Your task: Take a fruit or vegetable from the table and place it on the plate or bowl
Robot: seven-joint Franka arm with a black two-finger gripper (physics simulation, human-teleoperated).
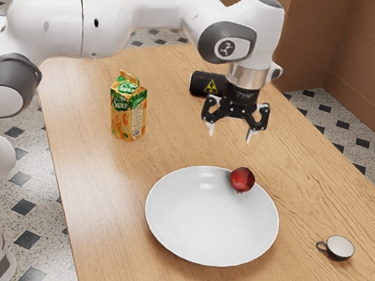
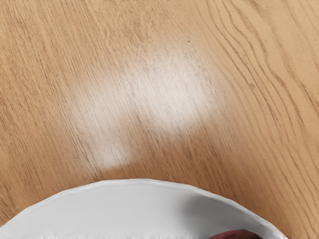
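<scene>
You have a juice carton (image 1: 128,107), black canister (image 1: 204,84) and cup (image 1: 336,247) around the plate (image 1: 194,225) holding the red fruit (image 1: 242,179); your hand (image 1: 231,135) hangs empty, fingers apart, above it.

We find bright, even lighting. In the wrist view a pale glare patch lies on the counter (image 2: 149,94) just beyond the plate (image 2: 124,209); light probably comes from overhead. Shadows are faint.

Fruit (image 1: 242,179) lies on the plate (image 1: 202,231) edge; carton (image 1: 128,107) stands behind.
</scene>
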